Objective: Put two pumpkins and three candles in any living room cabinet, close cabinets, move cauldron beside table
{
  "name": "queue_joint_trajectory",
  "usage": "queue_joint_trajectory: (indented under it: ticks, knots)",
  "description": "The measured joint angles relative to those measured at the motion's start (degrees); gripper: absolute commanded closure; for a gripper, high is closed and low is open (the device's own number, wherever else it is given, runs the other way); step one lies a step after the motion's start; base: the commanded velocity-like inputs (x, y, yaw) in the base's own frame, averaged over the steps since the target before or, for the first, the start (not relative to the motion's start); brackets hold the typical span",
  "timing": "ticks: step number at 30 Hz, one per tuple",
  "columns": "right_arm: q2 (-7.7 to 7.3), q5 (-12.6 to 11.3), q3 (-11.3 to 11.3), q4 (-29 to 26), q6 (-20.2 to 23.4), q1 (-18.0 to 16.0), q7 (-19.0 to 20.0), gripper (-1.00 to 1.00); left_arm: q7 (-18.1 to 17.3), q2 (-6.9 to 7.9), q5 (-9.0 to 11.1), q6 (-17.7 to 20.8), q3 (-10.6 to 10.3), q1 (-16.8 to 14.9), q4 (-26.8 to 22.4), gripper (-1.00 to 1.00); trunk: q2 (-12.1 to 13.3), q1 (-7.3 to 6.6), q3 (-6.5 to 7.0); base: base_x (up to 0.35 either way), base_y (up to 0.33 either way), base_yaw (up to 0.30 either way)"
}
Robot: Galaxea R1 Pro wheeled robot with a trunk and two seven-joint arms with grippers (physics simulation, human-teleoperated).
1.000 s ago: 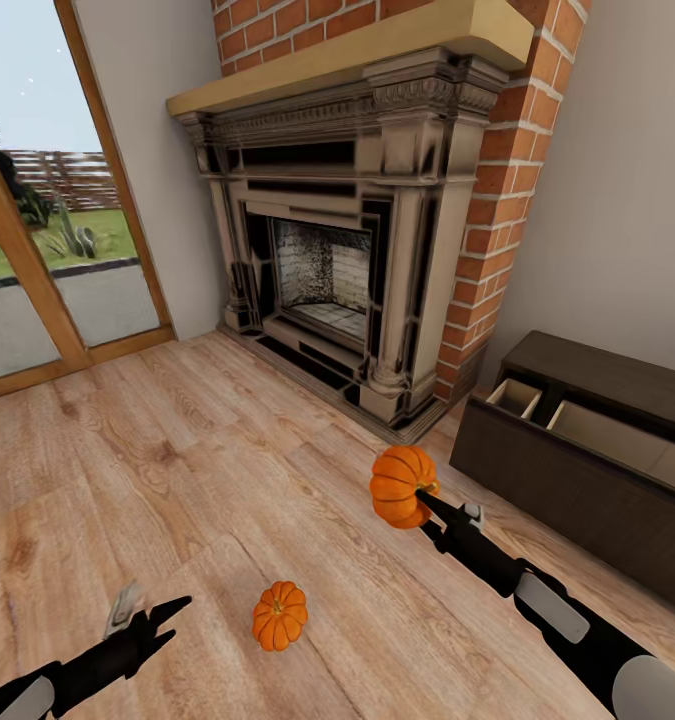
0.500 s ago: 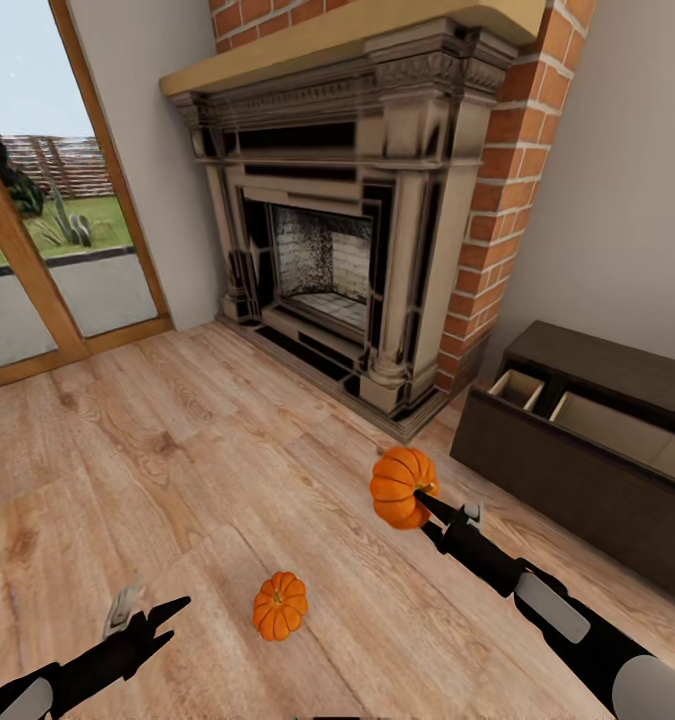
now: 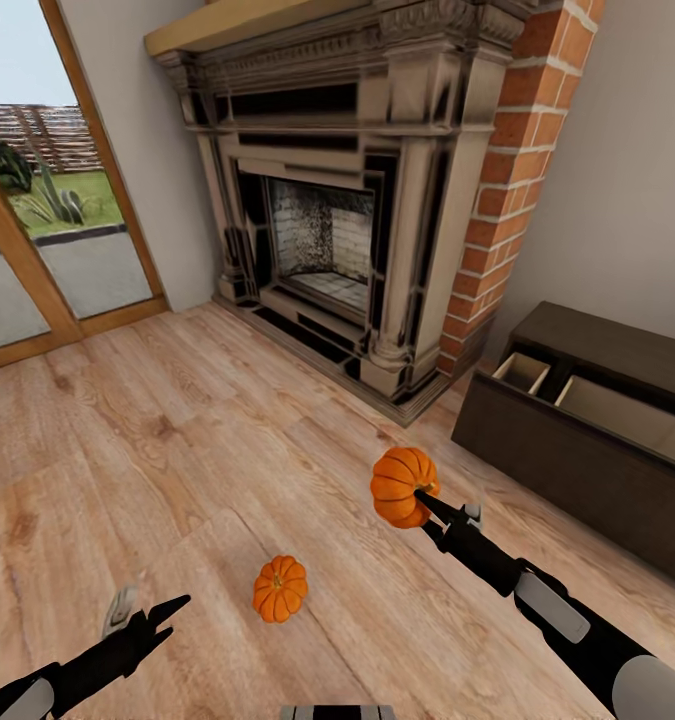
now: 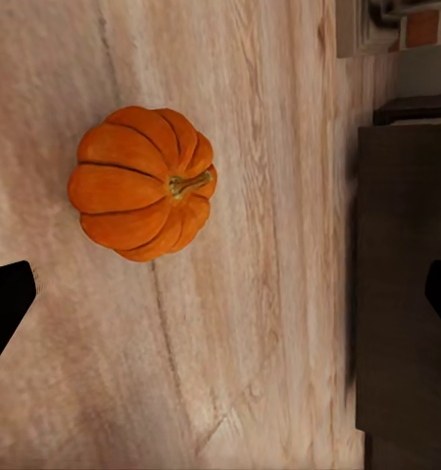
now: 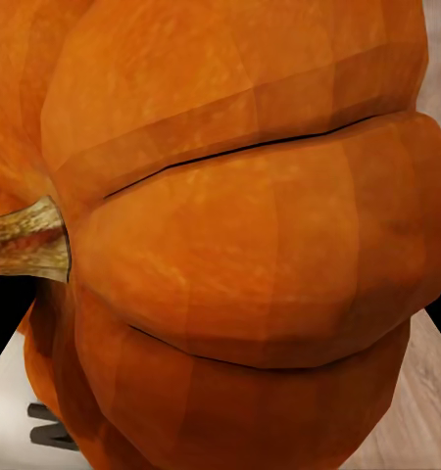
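My right gripper [image 3: 420, 494] is shut on an orange pumpkin [image 3: 401, 486], held above the wooden floor; the same pumpkin [image 5: 240, 235] looms close in the right wrist view. The second pumpkin [image 3: 279, 588] lies on the floor, and from the left wrist it shows as a ribbed orange pumpkin [image 4: 142, 182] on the boards. My left gripper [image 3: 149, 618] hangs open at the lower left, a short way left of that pumpkin. The dark-brown cabinet [image 3: 577, 465] stands at the right against the wall, its top drawers pulled open. Candles, cauldron and glass table are out of view.
A large stone fireplace [image 3: 327, 210] with a brick chimney [image 3: 512, 190] fills the back wall. A glass door with a wooden frame [image 3: 37, 220] is at the left. Bare wooden floor [image 3: 157, 440] spreads between the fireplace and me.
The whole view has shifted: the fireplace and cabinet sit a little higher and nearer, so the camera moved. Both arms and the held pumpkin keep their places in the picture.
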Motion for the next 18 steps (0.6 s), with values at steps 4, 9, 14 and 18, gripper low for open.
queue_joint_trajectory:
  ticks: [4, 9, 14, 18]
  knots:
    - [0.0, 0.0, 0.0, 0.0, 0.0, 0.0, 0.0, 1.0, -0.3, 0.03, -0.1, 0.0, 0.0, 0.0, 0.0, -1.0, -0.1, 0.1, -0.89, 0.0, 0.0, 0.0]
    - [0.02, 0.0, 0.0, 0.0, -0.1, 0.0, -0.1, 1.0, -0.4, -0.04, -0.2, 0.0, 0.0, 0.0, 0.0, -1.0, -0.1, 0.23, -2.0, 0.0, 0.0, 0.0]
    - [0.02, 0.0, 0.0, 0.0, -0.1, 0.0, -0.9, 1.0, -0.4, -0.16, -0.3, 0.0, 0.0, 0.0, 0.0, -1.0, -0.2, 0.36, -3.1, 0.0, 0.0, 0.0]
    - [0.06, 0.0, 0.0, 0.0, -0.1, 0.0, -1.0, 1.0, -0.4, -0.21, -0.4, 0.0, 0.0, 0.1, 0.0, -1.0, -0.2, 0.46, -3.99, 0.0, 0.0, 0.0]
